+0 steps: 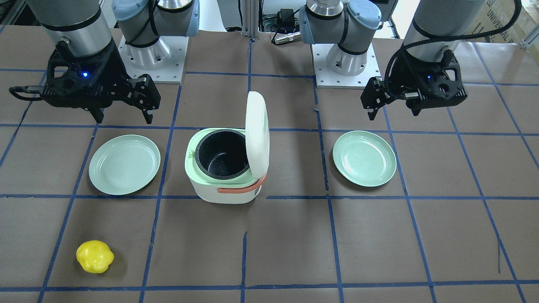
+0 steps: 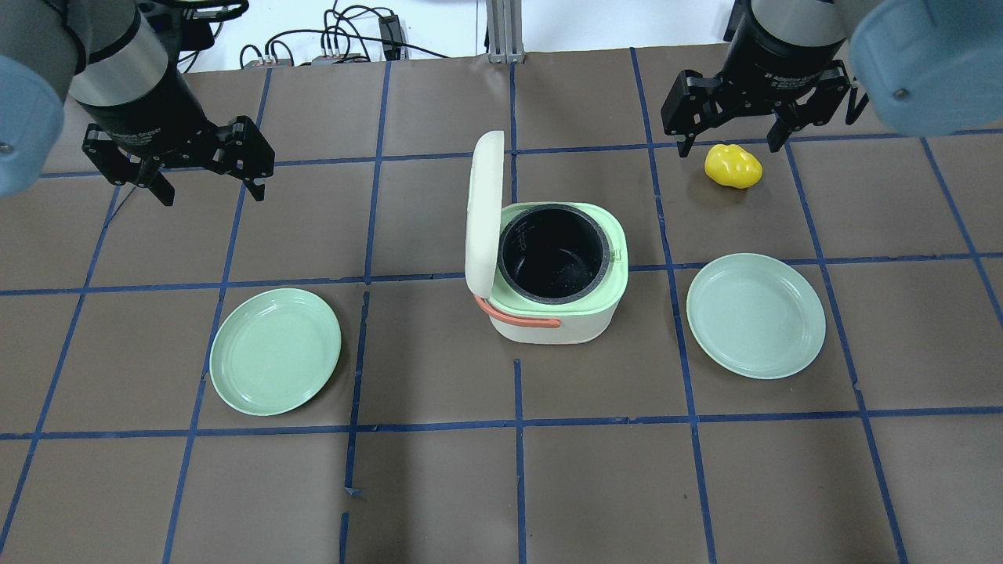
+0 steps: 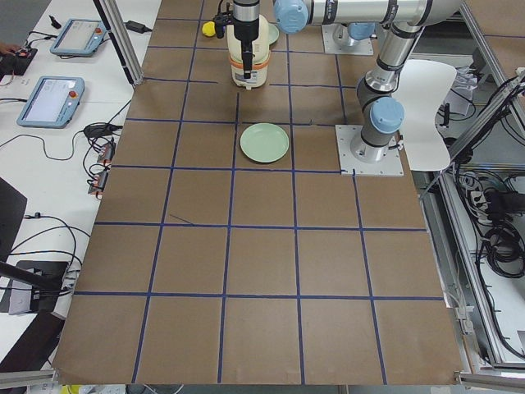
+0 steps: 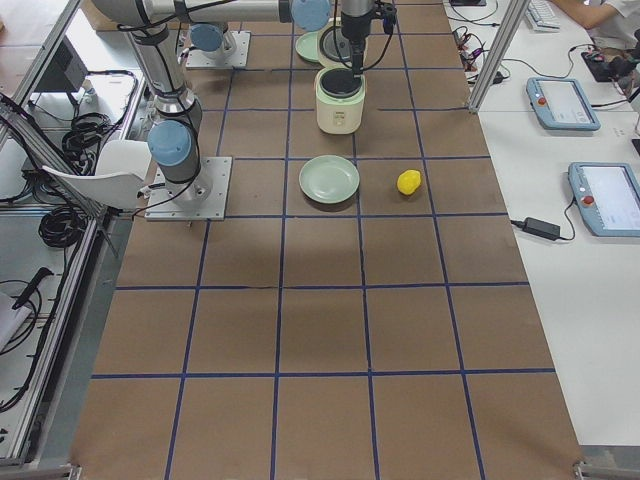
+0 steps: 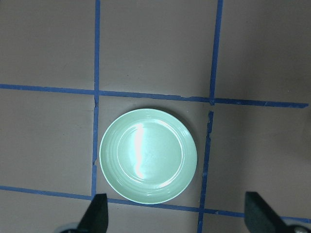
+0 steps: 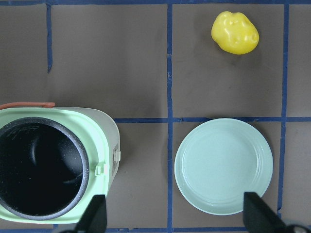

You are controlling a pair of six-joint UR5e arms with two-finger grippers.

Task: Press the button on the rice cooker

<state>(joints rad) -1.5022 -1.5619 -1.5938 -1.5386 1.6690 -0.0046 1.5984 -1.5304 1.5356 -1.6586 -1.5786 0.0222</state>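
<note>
Brown-papered table [image 2: 439, 486], gridded in blue tape. At its centre, between two green plates, rice cooker [image 2: 548, 330], lid [image 2: 482, 211] upright on the left arm's side, black pot exposed. Left gripper [image 2: 211, 188] and right gripper [image 1: 123, 118] both spread wide, empty, raised well apart from it. Judged: lid-release press probably done already. Otherwise calls for lowering one fingertip onto the small rim tab [image 6: 100, 169]. No readable label on cooker; gripper-collar lettering too small.

Two green plates [image 2: 275, 350] [image 2: 755, 315] — yellow fruit [image 2: 733, 166]
</note>
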